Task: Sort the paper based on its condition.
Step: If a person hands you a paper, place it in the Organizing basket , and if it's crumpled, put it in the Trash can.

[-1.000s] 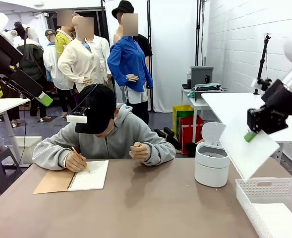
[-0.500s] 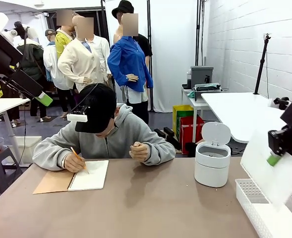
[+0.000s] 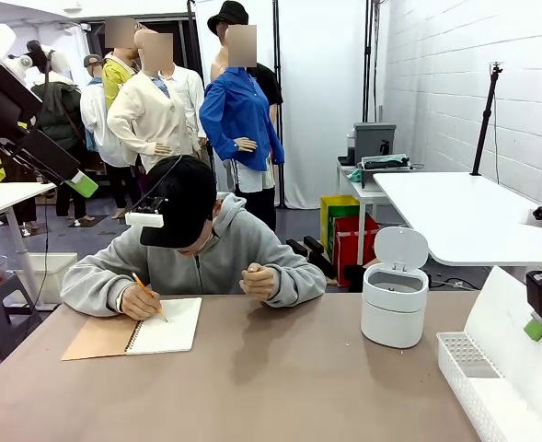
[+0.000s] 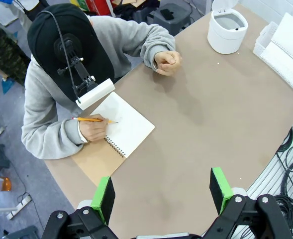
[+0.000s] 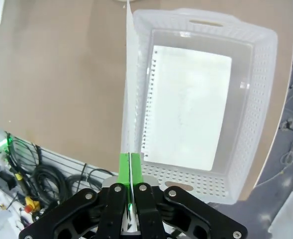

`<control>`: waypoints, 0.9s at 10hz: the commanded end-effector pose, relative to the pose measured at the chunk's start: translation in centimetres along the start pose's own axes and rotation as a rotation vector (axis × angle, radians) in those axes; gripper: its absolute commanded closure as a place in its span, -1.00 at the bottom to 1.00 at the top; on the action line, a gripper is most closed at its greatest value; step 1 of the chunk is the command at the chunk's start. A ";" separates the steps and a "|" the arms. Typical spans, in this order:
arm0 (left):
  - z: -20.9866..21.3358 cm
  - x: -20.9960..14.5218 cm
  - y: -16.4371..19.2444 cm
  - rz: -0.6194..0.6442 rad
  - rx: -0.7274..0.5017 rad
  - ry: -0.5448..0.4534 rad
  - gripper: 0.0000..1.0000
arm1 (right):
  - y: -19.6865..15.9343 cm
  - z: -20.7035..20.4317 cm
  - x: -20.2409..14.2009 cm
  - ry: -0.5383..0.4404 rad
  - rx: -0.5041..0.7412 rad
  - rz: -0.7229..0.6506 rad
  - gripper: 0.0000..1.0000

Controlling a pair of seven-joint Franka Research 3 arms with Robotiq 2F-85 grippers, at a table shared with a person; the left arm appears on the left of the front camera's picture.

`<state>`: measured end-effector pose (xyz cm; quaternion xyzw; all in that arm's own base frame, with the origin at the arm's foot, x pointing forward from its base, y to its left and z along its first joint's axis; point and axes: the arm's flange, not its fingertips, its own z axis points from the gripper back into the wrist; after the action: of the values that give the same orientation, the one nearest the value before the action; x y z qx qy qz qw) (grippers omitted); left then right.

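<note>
My right gripper (image 3: 538, 328) is shut on the top edge of a white sheet of paper (image 3: 515, 354), which hangs slanted over the white perforated basket (image 3: 466, 370) at the table's right end. In the right wrist view the gripper (image 5: 130, 167) pinches the held sheet (image 5: 129, 84) edge-on, just above the basket's near wall (image 5: 206, 24). Another sheet (image 5: 186, 107) with torn spiral holes lies flat inside the basket. My left gripper (image 4: 162, 191) is open and holds nothing, high above the table's near left side.
A person at the far side writes with a pencil in a brown-covered spiral notebook (image 3: 165, 324), seen from above in the left wrist view (image 4: 129, 127). A small white bin (image 3: 393, 306) with its lid up stands left of the basket. Cables hang beyond the table's edge.
My right gripper has carried the sheet rightward and down, from beside the bin to over the basket. The person keeps writing; the left arm has not moved.
</note>
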<state>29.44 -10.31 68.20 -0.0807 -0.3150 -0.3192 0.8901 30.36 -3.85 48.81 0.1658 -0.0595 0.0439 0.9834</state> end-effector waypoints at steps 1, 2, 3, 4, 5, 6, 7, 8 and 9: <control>0.0 0.0 0.0 0.001 0.002 0.000 -1.00 | -1.9 -3.0 -1.2 0.003 -0.005 -0.014 1.00; 0.0 0.0 0.0 0.001 0.002 0.000 -1.00 | -2.4 -3.6 -0.5 0.007 0.007 -0.007 1.00; 0.0 0.0 0.0 0.001 0.002 0.000 -1.00 | -2.8 -4.7 0.0 0.014 0.002 -0.016 1.00; 0.0 0.0 0.0 0.001 0.002 0.000 -1.00 | -3.3 -5.5 0.7 0.014 -0.004 -0.020 1.00; 0.0 0.0 0.0 0.001 0.002 0.000 -1.00 | -3.9 -6.4 1.2 0.030 -0.014 -0.021 1.00; 0.0 0.0 0.0 0.001 0.002 0.000 -1.00 | -4.2 -7.2 1.5 0.028 -0.022 -0.029 1.00; 0.0 0.0 0.0 0.001 0.002 0.000 -1.00 | -4.6 -7.9 2.1 0.022 -0.021 -0.036 1.00; 0.0 0.0 0.0 0.001 0.002 0.000 -1.00 | -4.5 -9.0 2.7 0.023 -0.005 -0.027 1.00; 0.0 0.0 0.0 0.001 0.002 0.000 -1.00 | -4.2 -10.1 2.8 0.019 0.007 -0.015 1.00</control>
<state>29.43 -10.31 68.21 -0.0807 -0.3152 -0.3192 0.8901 35.99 -5.58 40.96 0.1543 -0.0332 0.0227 0.9872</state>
